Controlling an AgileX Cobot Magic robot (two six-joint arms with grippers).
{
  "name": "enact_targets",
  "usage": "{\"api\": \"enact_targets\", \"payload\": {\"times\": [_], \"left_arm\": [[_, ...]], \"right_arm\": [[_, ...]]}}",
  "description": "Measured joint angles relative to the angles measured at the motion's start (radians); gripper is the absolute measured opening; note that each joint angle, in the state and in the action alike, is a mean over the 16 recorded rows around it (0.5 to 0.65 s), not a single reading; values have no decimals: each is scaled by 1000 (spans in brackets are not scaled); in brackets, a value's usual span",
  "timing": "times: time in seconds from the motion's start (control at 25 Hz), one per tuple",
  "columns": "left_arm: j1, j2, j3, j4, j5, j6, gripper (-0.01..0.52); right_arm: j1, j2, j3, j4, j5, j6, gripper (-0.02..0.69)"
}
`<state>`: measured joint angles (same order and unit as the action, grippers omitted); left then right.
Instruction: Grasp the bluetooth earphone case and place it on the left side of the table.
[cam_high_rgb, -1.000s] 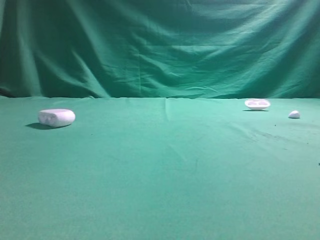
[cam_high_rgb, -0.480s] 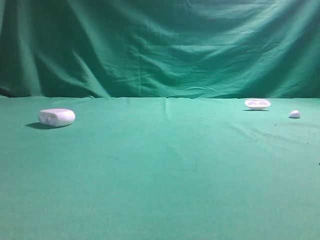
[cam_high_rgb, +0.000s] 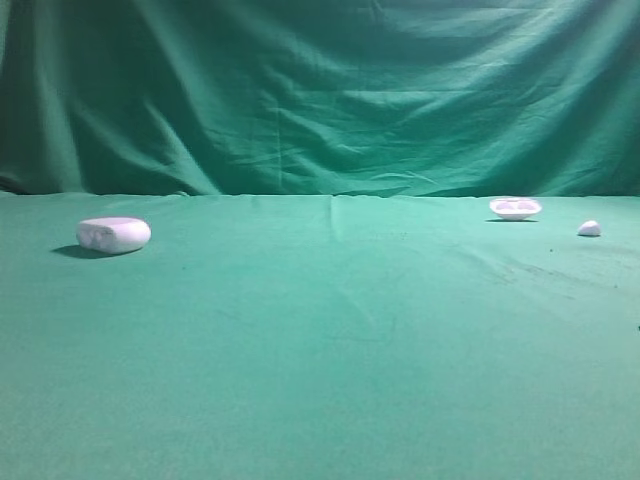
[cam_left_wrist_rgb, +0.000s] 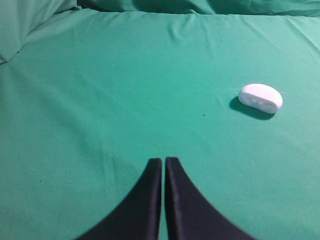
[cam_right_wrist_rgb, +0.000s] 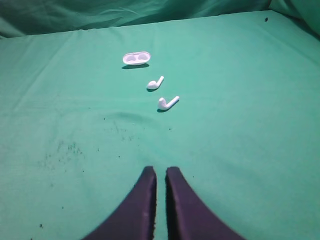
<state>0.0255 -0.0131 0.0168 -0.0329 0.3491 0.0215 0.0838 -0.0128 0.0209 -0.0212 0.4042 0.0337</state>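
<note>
Green cloth-covered table (cam_high_rgb: 330, 340) bearing a white, smooth, pebble-shaped earphone case (cam_high_rgb: 113, 234) at its left side, lying free of both arms. Left gripper (cam_left_wrist_rgb: 163, 162) and right gripper (cam_right_wrist_rgb: 160, 172) each hang with black fingers pressed together, holding nothing. Shallow white two-hollow dish (cam_right_wrist_rgb: 136, 58) and two white stemmed earbuds (cam_right_wrist_rgb: 155, 83) (cam_right_wrist_rgb: 167, 103) lie ahead of the right gripper, well apart from the case.
</note>
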Motion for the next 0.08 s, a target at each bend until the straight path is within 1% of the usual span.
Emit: {"api": "enact_targets", "payload": {"times": [0.08], "left_arm": [[0, 0, 0, 0, 0, 0, 0]], "right_arm": [[0, 0, 0, 0, 0, 0, 0]]}}
